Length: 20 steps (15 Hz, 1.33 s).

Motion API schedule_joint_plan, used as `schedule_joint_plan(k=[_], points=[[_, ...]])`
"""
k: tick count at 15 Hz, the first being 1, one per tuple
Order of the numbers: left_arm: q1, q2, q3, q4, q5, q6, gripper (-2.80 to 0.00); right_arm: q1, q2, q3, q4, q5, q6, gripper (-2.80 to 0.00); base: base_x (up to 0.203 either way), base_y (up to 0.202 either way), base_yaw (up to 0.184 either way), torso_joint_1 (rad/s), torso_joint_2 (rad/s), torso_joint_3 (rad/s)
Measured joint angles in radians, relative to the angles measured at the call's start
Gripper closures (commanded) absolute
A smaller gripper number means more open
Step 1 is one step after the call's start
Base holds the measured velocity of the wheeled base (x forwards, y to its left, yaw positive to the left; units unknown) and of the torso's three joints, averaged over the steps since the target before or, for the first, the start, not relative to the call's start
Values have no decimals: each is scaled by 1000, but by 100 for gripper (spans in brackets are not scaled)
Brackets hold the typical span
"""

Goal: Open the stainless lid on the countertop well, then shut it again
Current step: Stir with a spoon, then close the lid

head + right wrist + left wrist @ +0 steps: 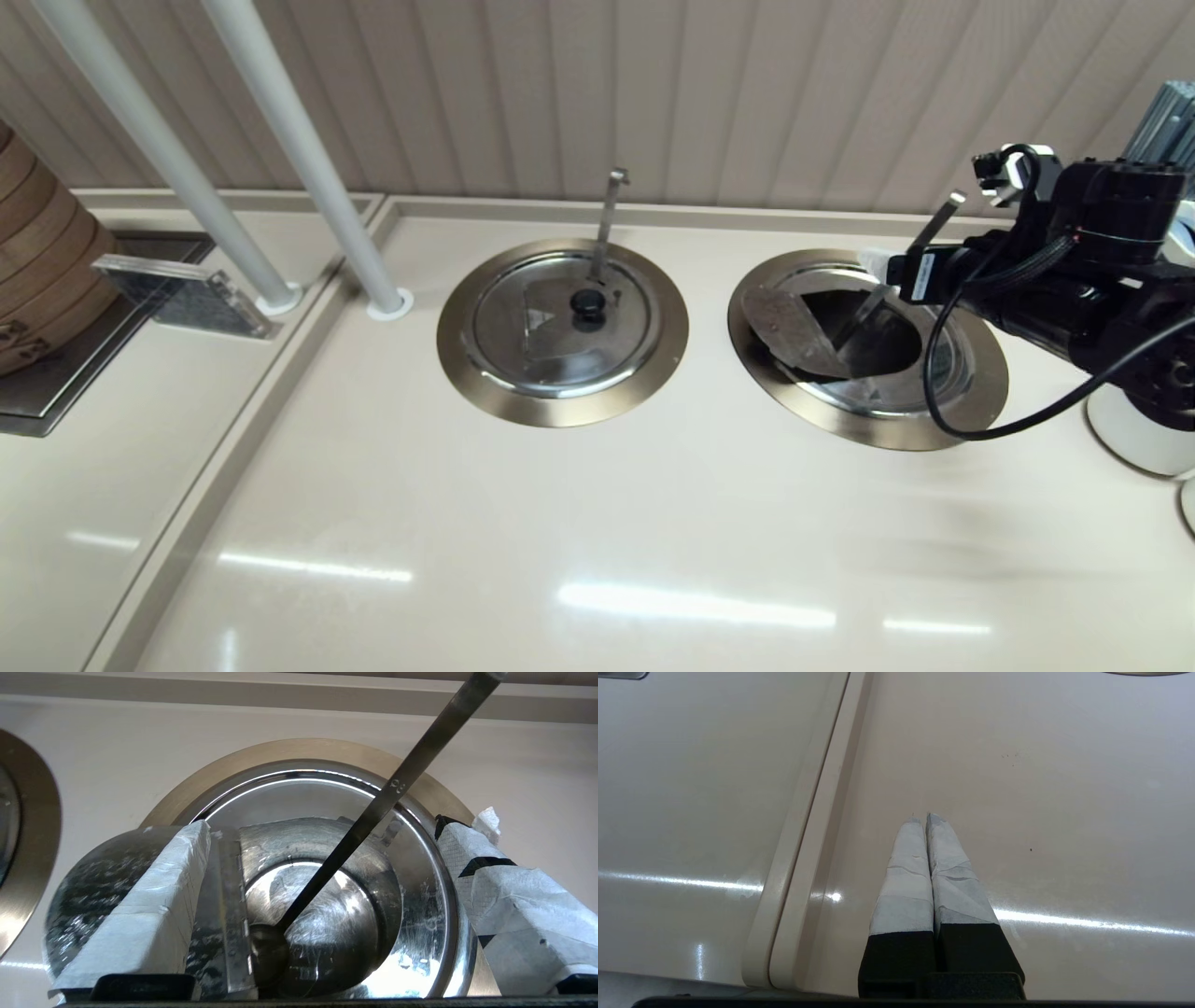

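Note:
The stainless lid [896, 387] on the right countertop well [868, 431] has its wedge flap [782, 325] folded back flat toward the left, leaving a dark opening. The black knob is hidden. The flat-tipped handle [934, 229] leans out of the opening. My right gripper [894, 278] hovers over the well, open. In the right wrist view, my right gripper [343, 823] straddles the opening, one finger over the folded flap [93, 891], the ladle handle [397, 788] running down to its bowl [271, 952]. The left gripper [923, 819] is shut and empty above bare counter.
The twin lid [563, 322] with the upright hook-tipped handle [609, 219] sits shut to the left. Two white poles [308, 159] stand at the back left, with a clear block [182, 294] and a bamboo steamer [37, 271]. A white container [1134, 434] is at the right.

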Motion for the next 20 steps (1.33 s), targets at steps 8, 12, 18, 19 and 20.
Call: schedule_joint_plan(k=[8,12,18,19,20], points=[[0,0,0,0,0,0,0,225,-259,246,60,-34,-233,-280,0,0,0,0,0,0],[0,0,0,0,0,0,0,290,-336,310,132,-33,-300,-280,0,0,0,0,0,0],[0,0,0,0,0,0,0,298,-355,401,133,-33,-399,-280,0,0,0,0,0,0],[0,0,0,0,0,0,0,298,-355,420,133,-35,-422,-280,0,0,0,0,0,0],[0,0,0,0,0,0,0,298,-353,441,133,-41,-450,-280,0,0,0,0,0,0]])
